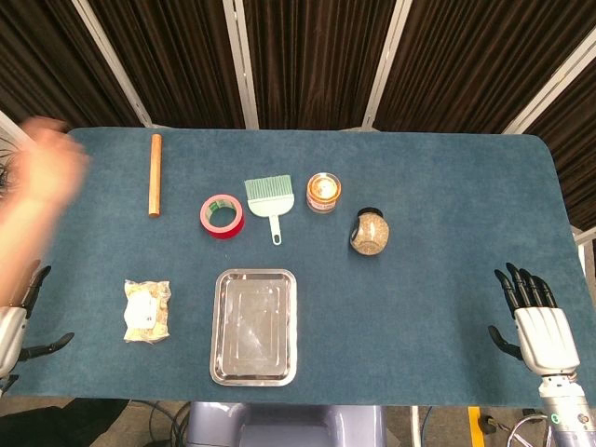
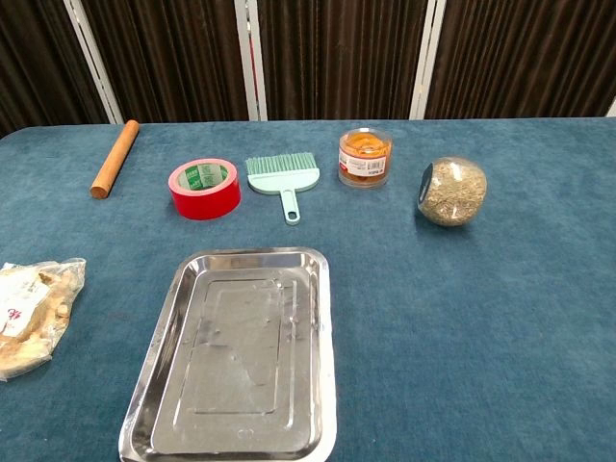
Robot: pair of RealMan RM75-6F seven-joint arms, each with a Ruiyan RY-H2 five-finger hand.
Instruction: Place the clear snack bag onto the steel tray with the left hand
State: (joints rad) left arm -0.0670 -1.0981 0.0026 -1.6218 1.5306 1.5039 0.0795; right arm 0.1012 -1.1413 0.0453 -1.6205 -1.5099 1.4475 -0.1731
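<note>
The clear snack bag [image 1: 147, 311] [image 2: 29, 314] lies flat on the blue table, left of the steel tray [image 1: 253, 327] [image 2: 238, 356], which holds nothing. My left hand [image 1: 17, 326] sits at the table's left edge, left of the bag and apart from it, fingers apart and holding nothing. At the right front edge my right hand [image 1: 535, 321] rests with fingers spread, empty. Neither hand shows in the chest view.
Behind the tray stand a red tape roll [image 1: 223, 216], a green brush [image 1: 270, 200], an orange-lidded jar [image 1: 323, 192] and a round grain jar [image 1: 370, 233]. A wooden rod [image 1: 155, 174] lies at the back left. A blurred human arm [image 1: 33, 200] reaches over the left edge.
</note>
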